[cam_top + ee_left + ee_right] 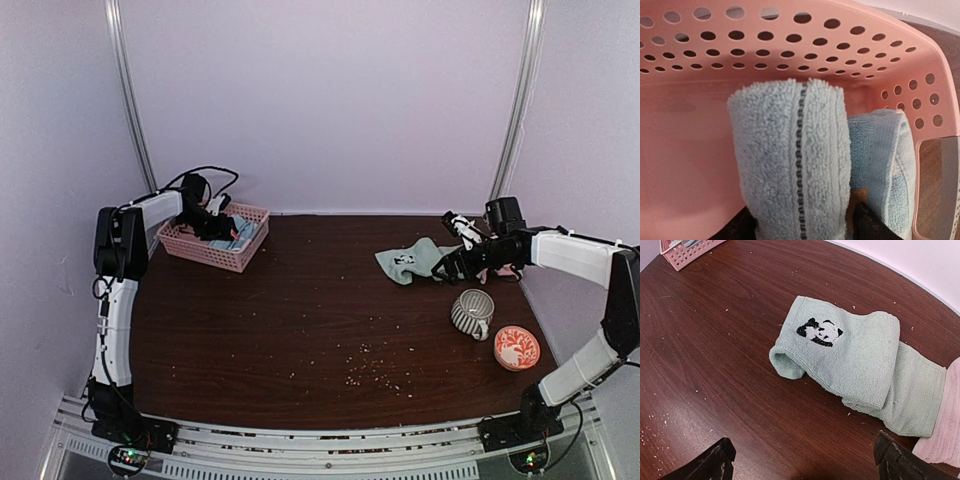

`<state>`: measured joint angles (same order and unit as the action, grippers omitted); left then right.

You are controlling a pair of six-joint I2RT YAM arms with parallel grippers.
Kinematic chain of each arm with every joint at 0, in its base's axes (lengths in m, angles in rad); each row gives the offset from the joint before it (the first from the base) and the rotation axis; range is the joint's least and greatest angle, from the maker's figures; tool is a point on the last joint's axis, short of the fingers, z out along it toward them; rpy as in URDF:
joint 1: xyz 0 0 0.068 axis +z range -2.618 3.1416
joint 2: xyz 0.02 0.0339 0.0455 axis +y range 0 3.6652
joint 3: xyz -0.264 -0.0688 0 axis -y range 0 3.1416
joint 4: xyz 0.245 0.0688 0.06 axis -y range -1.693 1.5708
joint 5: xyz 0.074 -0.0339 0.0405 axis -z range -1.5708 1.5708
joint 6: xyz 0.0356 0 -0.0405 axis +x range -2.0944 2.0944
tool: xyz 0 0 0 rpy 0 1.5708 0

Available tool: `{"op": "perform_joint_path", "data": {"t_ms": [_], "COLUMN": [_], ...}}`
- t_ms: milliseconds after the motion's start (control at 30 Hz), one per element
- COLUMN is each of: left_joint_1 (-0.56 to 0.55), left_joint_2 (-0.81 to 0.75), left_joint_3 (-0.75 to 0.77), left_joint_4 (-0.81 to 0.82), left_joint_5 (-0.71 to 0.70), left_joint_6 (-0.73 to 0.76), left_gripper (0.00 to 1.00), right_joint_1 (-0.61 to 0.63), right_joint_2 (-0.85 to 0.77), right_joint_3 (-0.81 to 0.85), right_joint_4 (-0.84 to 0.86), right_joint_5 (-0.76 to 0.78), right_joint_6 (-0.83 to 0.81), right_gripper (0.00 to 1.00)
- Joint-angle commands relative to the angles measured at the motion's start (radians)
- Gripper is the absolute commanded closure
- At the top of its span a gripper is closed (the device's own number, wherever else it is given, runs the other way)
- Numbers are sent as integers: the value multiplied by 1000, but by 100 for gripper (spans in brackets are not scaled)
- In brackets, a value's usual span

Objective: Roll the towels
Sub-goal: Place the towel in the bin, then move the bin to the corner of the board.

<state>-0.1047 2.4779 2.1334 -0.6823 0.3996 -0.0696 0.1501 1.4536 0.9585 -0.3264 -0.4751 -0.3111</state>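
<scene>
Clamped by the left end effector (pixel 802 222), a rolled light blue towel (pixel 792 150) is held inside the pink basket (pixel 685 150). Rightward, a sage green towel (pixel 860 355) is laid on the surface (pixel 715 365) below the widely spread right end effector (pixel 805 462).

A light blue towel (pixel 790 165), rolled into a thick bundle with a dark stitched line along it, stands inside the pink basket (pixel 790 50). A second light blue towel (pixel 885 160) with an orange spot lies touching it. On the bench (pixel 715 365) the sage green towel (pixel 850 355), marked with a small black panda, lies loosely half-rolled. The pink towel (pixel 945 435) touches its flat end.
</scene>
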Motion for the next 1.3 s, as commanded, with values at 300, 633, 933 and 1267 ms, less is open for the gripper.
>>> {"op": "perform_joint_path", "data": {"t_ms": [300, 633, 933, 1267], "left_joint_1": [20, 19, 34, 45], "left_joint_2": [-66, -32, -19, -108], "left_joint_3": [25, -9, -40, -96], "left_joint_4": [-16, 17, 67, 121], "left_joint_5": [27, 67, 89, 56], "left_joint_6": [6, 7, -27, -16], "left_gripper": [34, 34, 32, 28], "right_joint_1": [-6, -6, -6, -6], "right_joint_2": [18, 24, 19, 19], "right_joint_3": [31, 34, 31, 29], "right_joint_4": [-13, -17, -20, -23], "right_joint_5": [-22, -28, -25, -31], "right_joint_6": [-8, -8, -11, -17], "right_gripper": [0, 0, 0, 0]}}
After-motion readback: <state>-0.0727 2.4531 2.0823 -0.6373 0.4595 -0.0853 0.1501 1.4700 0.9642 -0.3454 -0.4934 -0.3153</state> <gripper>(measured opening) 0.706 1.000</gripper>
